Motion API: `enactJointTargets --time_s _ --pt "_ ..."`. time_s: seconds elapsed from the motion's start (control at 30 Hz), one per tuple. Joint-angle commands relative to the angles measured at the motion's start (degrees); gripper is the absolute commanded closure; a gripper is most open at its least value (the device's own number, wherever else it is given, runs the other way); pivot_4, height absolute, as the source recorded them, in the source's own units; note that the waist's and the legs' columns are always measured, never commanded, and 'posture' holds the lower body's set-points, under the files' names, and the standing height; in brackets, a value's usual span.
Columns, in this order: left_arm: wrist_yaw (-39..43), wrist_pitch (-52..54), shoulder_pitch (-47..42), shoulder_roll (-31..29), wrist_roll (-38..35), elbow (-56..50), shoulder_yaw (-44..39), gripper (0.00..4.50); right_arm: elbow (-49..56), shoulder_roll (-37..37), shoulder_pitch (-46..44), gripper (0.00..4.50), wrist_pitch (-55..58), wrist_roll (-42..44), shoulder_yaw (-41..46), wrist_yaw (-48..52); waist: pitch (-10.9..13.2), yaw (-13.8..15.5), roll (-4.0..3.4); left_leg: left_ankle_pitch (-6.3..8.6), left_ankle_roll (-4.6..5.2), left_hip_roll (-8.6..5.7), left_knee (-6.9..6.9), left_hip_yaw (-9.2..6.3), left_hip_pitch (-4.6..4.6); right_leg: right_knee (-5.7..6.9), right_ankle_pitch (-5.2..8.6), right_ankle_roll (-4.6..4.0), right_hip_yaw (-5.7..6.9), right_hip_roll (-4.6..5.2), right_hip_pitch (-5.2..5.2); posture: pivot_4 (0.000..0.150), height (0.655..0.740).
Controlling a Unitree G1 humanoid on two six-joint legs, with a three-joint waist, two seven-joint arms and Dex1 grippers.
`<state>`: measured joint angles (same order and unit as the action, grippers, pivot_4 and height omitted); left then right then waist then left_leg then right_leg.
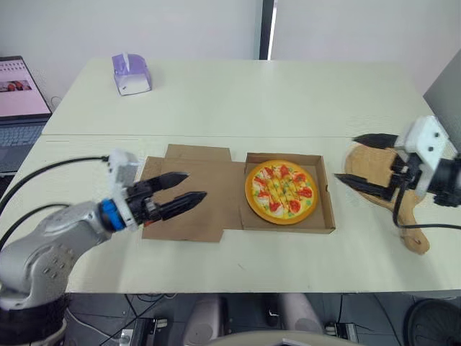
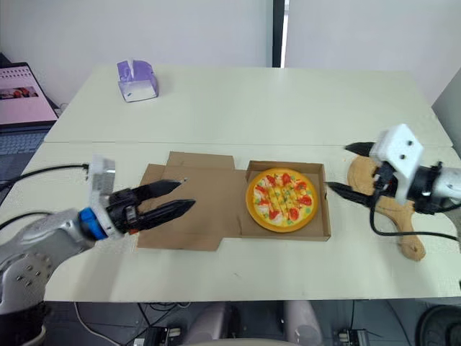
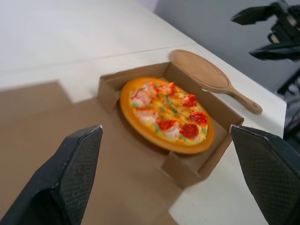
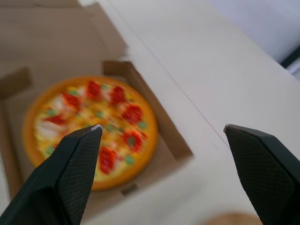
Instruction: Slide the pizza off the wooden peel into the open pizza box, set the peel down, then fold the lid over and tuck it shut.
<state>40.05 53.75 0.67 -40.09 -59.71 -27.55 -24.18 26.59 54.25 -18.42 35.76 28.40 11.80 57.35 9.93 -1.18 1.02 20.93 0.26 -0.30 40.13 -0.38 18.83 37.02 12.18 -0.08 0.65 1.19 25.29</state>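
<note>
- Two black-fingered grippers hang over a pale table (image 1: 252, 101), both empty
- At one side, the left gripper (image 1: 196, 184) has its fingers partly apart, above the flat cardboard lid (image 1: 194, 220)
- That lid lies open beside the pizza box (image 1: 329, 205), on its left
- Inside the box sits the pizza (image 1: 281, 191)
- Just right of the box, the right gripper (image 1: 346, 157) is spread wide above the wooden peel (image 1: 414, 238), which lies flat on the table
- Farther back on the left are a purple tissue box (image 1: 131, 73) and a laptop (image 1: 18, 101)
</note>
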Motion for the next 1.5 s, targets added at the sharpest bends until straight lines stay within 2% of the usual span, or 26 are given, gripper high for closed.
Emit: enactJointTargets --time_s 0.03,0.13,0.23,0.4,0.47,0.67,0.87,1.03,1.13,1.5 --pt "-6.83 3.92 6.74 1.71 -9.67 -3.62 -6.26 0.0 1.86 -0.02 -4.52 0.03 0.56 3.15 -3.95 2.89 0.0 0.22 0.05 0.01 0.01 -0.01 0.0 -0.04 0.0 -0.01 0.0 0.0 0.03 0.02 -0.01 0.15 0.7218" --pt "-16.22 4.64 15.65 5.12 -19.22 -4.67 -9.67 0.0 2.5 -0.8 -7.88 0.03 1.77 5.29 -7.77 4.72 0.01 0.94 0.07 0.05 0.04 -0.03 -0.01 -0.12 0.04 -0.06 0.0 -0.01 0.09 0.09 0.0 0.15 0.7218" --pt "-27.36 2.63 23.21 7.04 -33.09 -4.26 -10.27 0.0 3.36 -1.25 -9.92 0.03 3.55 8.05 -9.47 5.93 0.06 1.64 0.14 0.07 0.06 -0.07 -0.02 -0.26 0.08 -0.07 0.01 -0.03 0.19 0.15 0.0 0.15 0.7218" --pt "-41.72 -0.27 33.14 4.71 -48.12 -5.07 -5.27 0.0 4.45 -1.45 -11.53 0.03 4.49 9.98 -10.9 6.53 0.05 2.24 0.14 0.06 0.05 -0.08 -0.01 -0.31 0.06 -0.06 0.03 -0.08 0.24 0.18 -0.03 0.15 0.7218" --pt "-46.83 -4.68 34.82 7.29 -52.26 -5.5 -2.24 0.0 4.61 -1.47 -11.69 0.03 4.61 10.05 -11.13 6.37 0.05 2.25 0.12 0.06 0.05 -0.09 -0.01 -0.28 0.04 -0.06 0.04 -0.09 0.23 0.18 -0.04 0.15 0.7218" --pt "-57.97 -15.02 32.42 15.62 -53.29 -7.19 2.97 0.0 5.15 -1.22 -11.45 0.03 4.96 10.41 -10.87 5.73 0.03 2.53 0.13 -0.02 -0.06 -0.12 0.0 -0.29 0.01 -0.03 0.0 -0.16 0.26 0.17 -0.13 0.15 0.7218" --pt "-62.93 -20.05 25.92 18.33 -53.29 -4.93 4.4 0.0 5.72 -1.05 -10.96 0.03 5.06 10.44 -10.7 5.44 0.03 2.52 0.14 -0.09 -0.12 -0.1 0.0 -0.28 -0.02 -0.02 -0.09 -0.28 0.27 0.08 -0.19 0.15 0.7218" --pt "-63.93 -22.15 23.19 19.26 -53.29 -2.87 4.79 0.0 5.7 -0.88 -10.92 0.03 5.03 10.4 -10.61 5.53 0.02 2.51 0.15 -0.1 -0.13 -0.09 0.0 -0.29 -0.02 -0.05 -0.1 -0.3 0.27 0.05 -0.19 0.15 0.7218" --pt "-63.68 -22.66 22.54 19.3 -52.69 -1.93 5.09 0.53 5.72 -0.72 -10.76 0.0 4.97 10.36 -10.5 5.63 0.02 2.5 0.15 -0.1 -0.13 -0.09 0.0 -0.28 -0.02 -0.06 -0.09 -0.31 0.26 0.05 -0.18 0.15 0.7218" --pt "-62.54 -23.25 21.51 18.58 -51.29 -1.45 5.31 4.02 5.77 -0.47 -10.71 0.0 5.09 10.46 -10.46 5.42 0.03 2.52 0.16 -0.1 -0.13 -0.08 0.0 -0.29 -0.01 -0.07 -0.08 -0.31 0.28 0.05 -0.18 0.15 0.7218"
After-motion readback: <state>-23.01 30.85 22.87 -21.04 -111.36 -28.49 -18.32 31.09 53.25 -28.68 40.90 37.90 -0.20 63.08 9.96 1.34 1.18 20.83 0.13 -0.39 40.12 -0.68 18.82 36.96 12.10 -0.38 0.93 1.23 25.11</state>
